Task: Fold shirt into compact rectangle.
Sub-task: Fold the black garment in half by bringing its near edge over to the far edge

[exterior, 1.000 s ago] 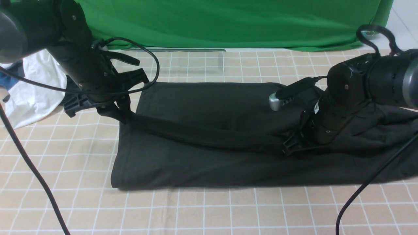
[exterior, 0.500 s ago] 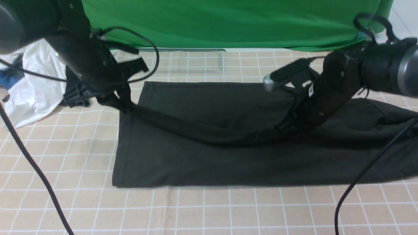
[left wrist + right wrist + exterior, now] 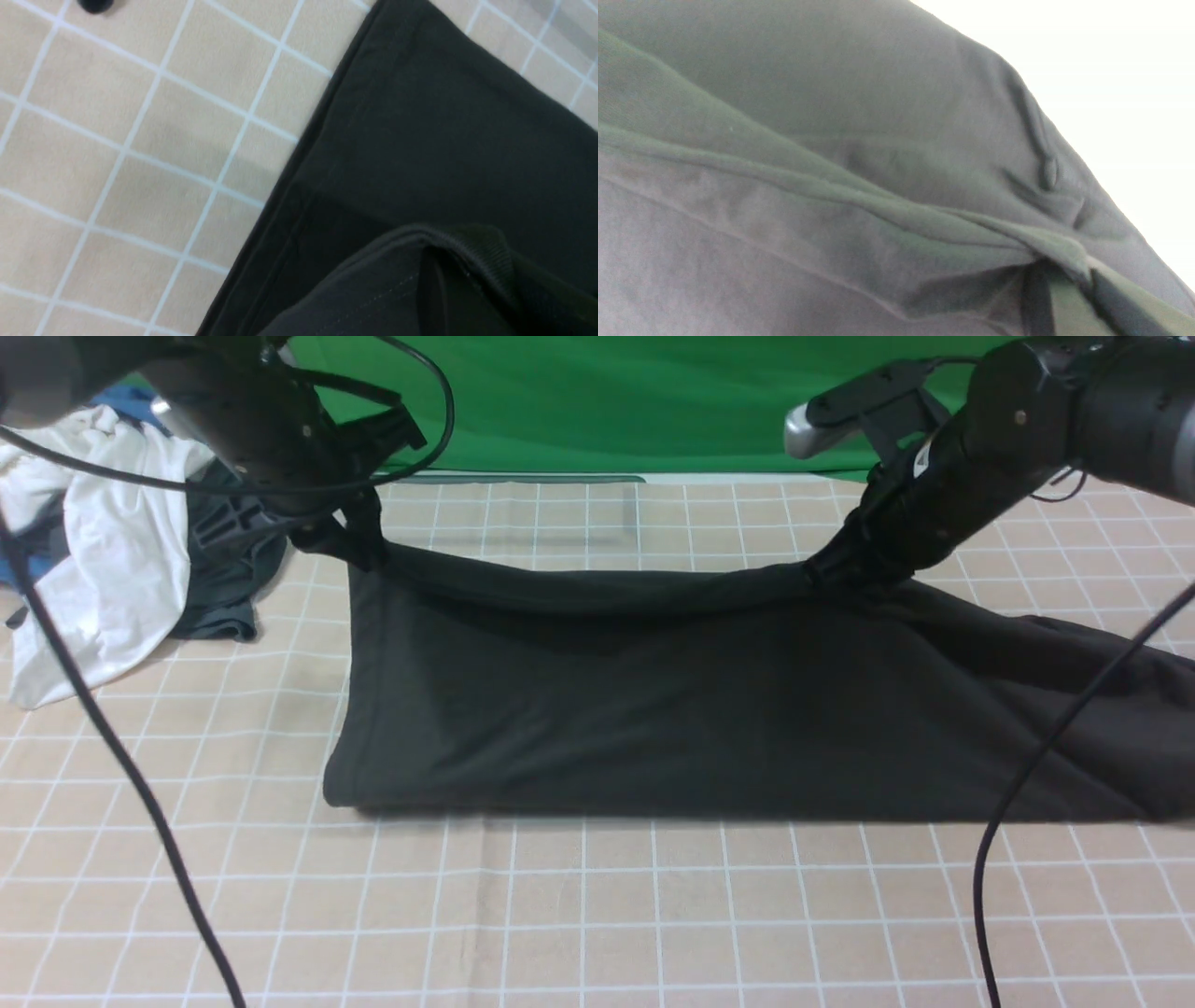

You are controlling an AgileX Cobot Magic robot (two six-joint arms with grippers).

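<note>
– Logging item one: shirt (image 3: 653, 709), black. Location?
– On the worktop (image 3: 597, 915), in front of the green backdrop (image 3: 607, 401). The edge farthest from the backdrop lies flat on the checked cloth. An upper layer's edge is lifted clear and sags between the two pincers.
– Item two: left pincer (image 3: 364, 546)?
– Clamped on the hemmed corner at one end of the lifted edge. A second ago it held that same corner lower and farther from the backdrop.
– Item three: right pincer (image 3: 822, 574)?
– Closed tight on a bunch of fabric at the other end of the lifted edge. A second ago it sat low on the shirt with its jaws partly apart. Since then it has shut, risen and moved toward the backdrop.
– Changes to the shirt itself?
– A second ago a flat layer showed on the side nearer the backdrop. The raised fold now hides part of it. The flat edge has crept slightly toward the backdrop.
– Other stock?
– White garment (image 3: 112, 551) and dark grey garment (image 3: 233, 597), heaped together before the backdrop's left end, near the shirt but not touching it.
</note>
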